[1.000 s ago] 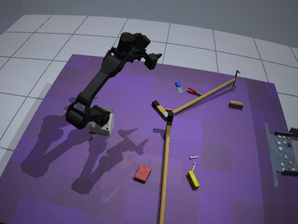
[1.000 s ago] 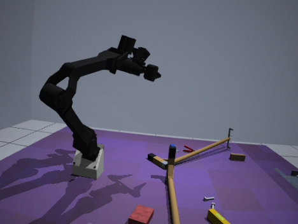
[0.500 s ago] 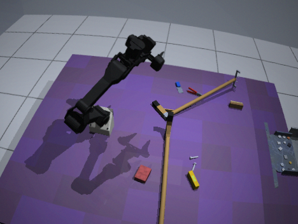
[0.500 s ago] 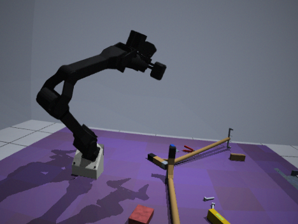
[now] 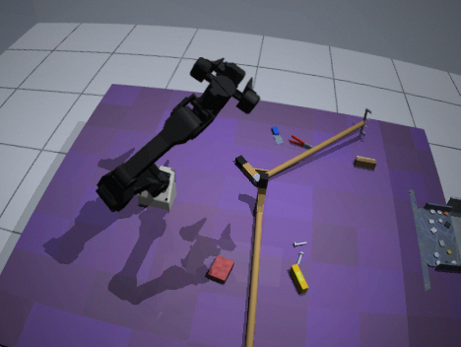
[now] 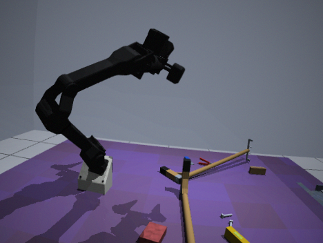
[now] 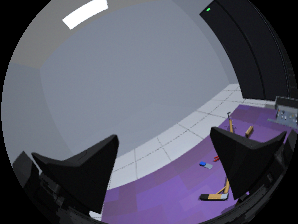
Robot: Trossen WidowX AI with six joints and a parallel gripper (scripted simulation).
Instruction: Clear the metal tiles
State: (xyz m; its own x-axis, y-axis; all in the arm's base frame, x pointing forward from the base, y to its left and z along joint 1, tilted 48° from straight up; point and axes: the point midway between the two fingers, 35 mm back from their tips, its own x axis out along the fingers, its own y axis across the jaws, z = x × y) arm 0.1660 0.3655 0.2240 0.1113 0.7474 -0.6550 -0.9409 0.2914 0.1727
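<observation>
- From my station I see the black six-joint arm (image 5: pixel 163 143) rising from its pale grey pedestal (image 5: pixel 168 197) near the left edge of the purple checkered surface (image 5: pixel 98 306).
- My end effector (image 5: pixel 236 79) is raised high over the far-left part of the surface, fingers spread wide apart with nothing between them.
- A flat red block (image 5: pixel 221 269) lies toward the near edge, left of centre.
- One long wooden pole with a black head (image 5: pixel 254 266) runs from mid-surface to the near edge. A second long wooden scraper with a grey metal end piece (image 5: pixel 315 150) runs from the same meeting point toward the far-right corner. The two meet near the middle, untouched by the end effector; I cannot tell which is the task's tool.
- A small blue-and-grey piece (image 5: pixel 277 134) and red-handled pliers (image 5: pixel 298 142) lie near the far edge, just beyond the second pole.
- Two small silver bolts (image 5: pixel 299 243) and a yellow rectangular level (image 5: pixel 298 278) rest right of the first pole.
- A small brown wooden block (image 5: pixel 365 162) sits toward the far-right corner.
- The grey steel bench plate (image 5: pixel 428 232) at the right edge carries scattered small metal tiles (image 5: pixel 433 230); the dark catch box (image 5: pixel 454 203) sits at its far end.
</observation>
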